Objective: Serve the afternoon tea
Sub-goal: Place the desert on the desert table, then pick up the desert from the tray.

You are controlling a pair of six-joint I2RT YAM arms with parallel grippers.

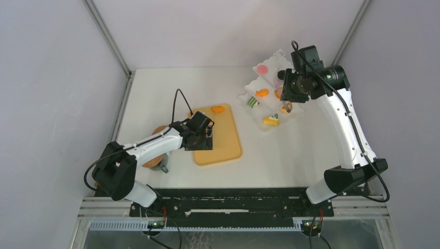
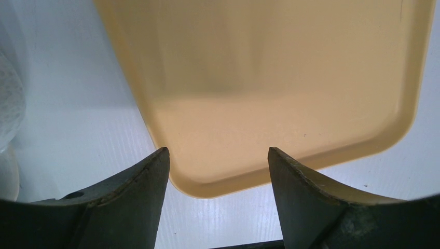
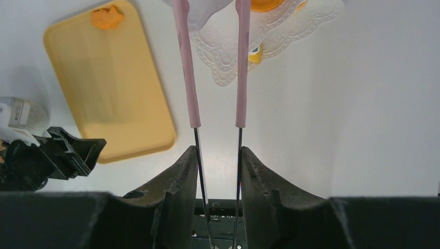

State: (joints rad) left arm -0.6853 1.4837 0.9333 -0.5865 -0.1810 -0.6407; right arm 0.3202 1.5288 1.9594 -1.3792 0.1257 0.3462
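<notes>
An orange tart (image 1: 218,109) (image 3: 106,16) lies at the far end of the tan board (image 1: 224,140). Further pastries rest on white doilies (image 1: 258,111) at the back right: a pink round (image 1: 262,68), another orange tart (image 1: 262,93), a green striped piece (image 1: 252,101) and a yellow wedge (image 1: 271,120). My right gripper (image 1: 288,105) (image 3: 218,149) hangs over them, shut on thin pink tongs (image 3: 189,78); the tong tips run out of frame near an orange pastry (image 3: 264,4). My left gripper (image 1: 207,139) (image 2: 218,150) is open and holds nothing above the board's corner (image 2: 270,78).
Cork coasters (image 1: 151,162) and a mug (image 1: 164,167) sit partly hidden under the left arm at the board's left. Grey walls close the table at the back and on both sides. Bare white table lies between the board and the doilies.
</notes>
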